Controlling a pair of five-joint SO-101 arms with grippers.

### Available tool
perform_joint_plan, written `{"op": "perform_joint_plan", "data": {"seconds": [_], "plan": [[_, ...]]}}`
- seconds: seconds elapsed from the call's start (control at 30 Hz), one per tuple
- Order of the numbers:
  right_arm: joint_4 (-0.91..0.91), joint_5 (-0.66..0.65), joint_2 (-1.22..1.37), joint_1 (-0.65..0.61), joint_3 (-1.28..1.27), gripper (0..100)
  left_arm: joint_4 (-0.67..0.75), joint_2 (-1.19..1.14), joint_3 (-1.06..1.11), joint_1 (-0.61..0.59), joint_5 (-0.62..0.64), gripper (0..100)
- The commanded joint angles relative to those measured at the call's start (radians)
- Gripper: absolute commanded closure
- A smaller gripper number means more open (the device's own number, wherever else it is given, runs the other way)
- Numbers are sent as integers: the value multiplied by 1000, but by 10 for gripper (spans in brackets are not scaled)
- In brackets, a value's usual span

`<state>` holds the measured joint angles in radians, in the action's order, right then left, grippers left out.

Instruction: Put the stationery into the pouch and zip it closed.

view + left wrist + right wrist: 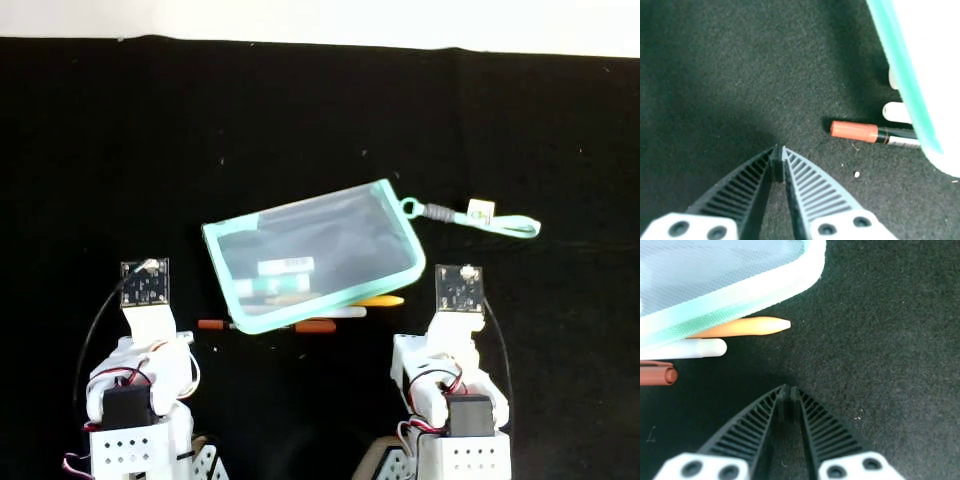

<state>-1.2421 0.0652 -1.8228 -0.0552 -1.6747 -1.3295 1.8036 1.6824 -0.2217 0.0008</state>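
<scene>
pouch (315, 245) overlies pens (316, 326), only tips showing | left hand (778, 150) closed, empty | right hand (789, 389) closed, empty

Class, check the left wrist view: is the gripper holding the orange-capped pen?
No: the left gripper is shut on nothing, and the orange-capped pen lies apart from it, partly under the pouch.

Looks like a lab bench: black-clothed table (320, 120) against a plain white wall (320, 15).
</scene>
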Motion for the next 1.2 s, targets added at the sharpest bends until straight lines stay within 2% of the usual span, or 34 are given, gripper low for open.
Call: {"op": "perform_joint_plan", "data": {"seconds": [0.0,0.17,0.27,0.5,0.7,0.93,1.17], "plan": [[-5,9,-10,10,-134,992,-6,5,15,15,3,988],[-5,9,-10,10,-134,992,0,5,15,27,3,987],[7,9,-10,8,-134,992,61,5,15,73,5,987],[308,11,-10,10,-134,992,353,5,10,90,0,986],[521,6,-10,10,-134,992,446,5,-16,90,0,986],[538,6,-10,10,-107,992,408,-2,-245,94,0,986],[328,6,-4,8,168,992,292,-5,-400,96,0,970]]}}
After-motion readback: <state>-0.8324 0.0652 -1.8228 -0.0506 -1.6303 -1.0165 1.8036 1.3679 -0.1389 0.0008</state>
